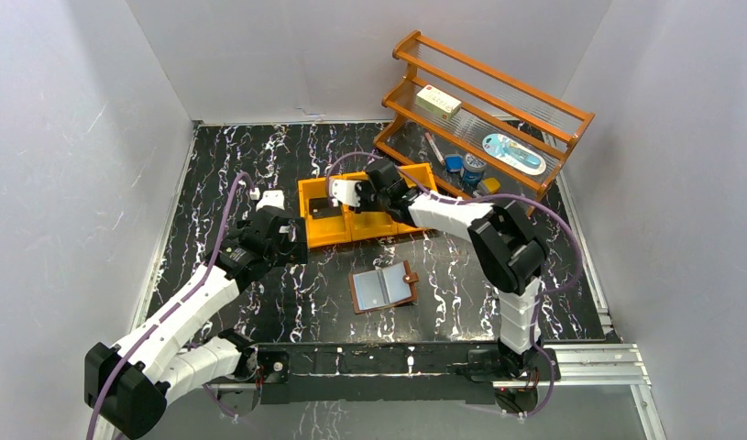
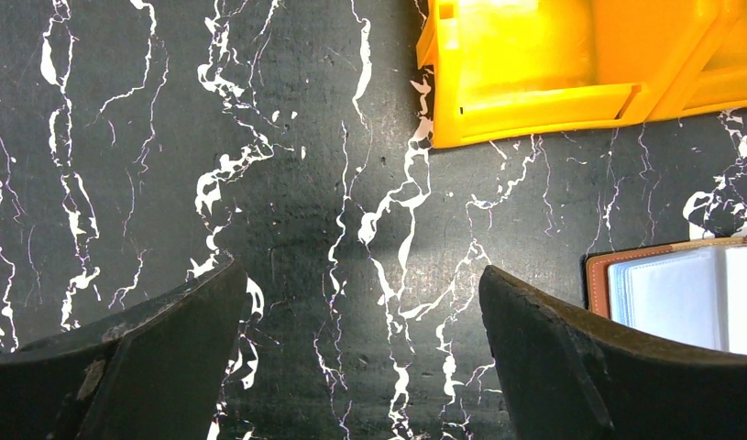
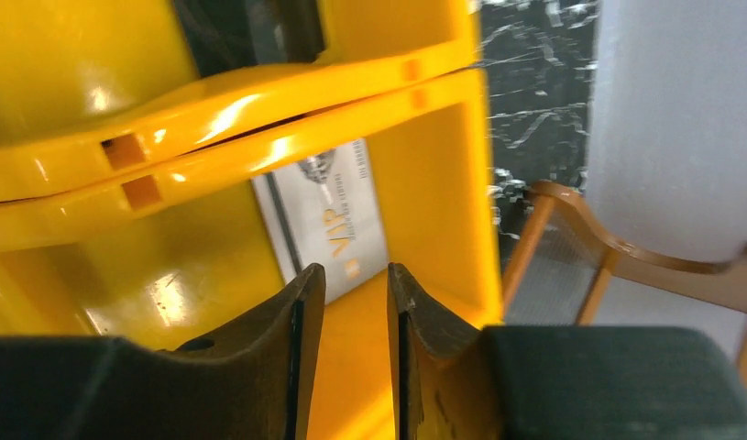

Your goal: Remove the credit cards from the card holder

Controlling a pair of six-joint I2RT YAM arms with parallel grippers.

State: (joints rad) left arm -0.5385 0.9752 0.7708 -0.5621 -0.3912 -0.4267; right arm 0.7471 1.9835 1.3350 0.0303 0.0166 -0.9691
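Note:
The brown card holder point(image 1: 383, 287) lies open on the black marble table, its pale clear sleeves up; its left edge shows in the left wrist view point(image 2: 681, 293). A silvery-grey credit card point(image 3: 328, 215) with a dark stripe lies flat in a compartment of the orange bin point(image 1: 406, 226). A dark card point(image 1: 325, 211) lies in the bin's left compartment. My right gripper point(image 1: 344, 195) hovers over the bin, its fingertips point(image 3: 356, 270) just above the silvery card, jaws slightly apart and empty. My left gripper point(image 1: 291, 243) is wide open and empty point(image 2: 360, 270) over bare table, left of the card holder.
The orange bin's front corner point(image 2: 534, 101) is just ahead of my left gripper. A wooden rack point(image 1: 488, 110) with several small items stands at the back right. White walls enclose the table.

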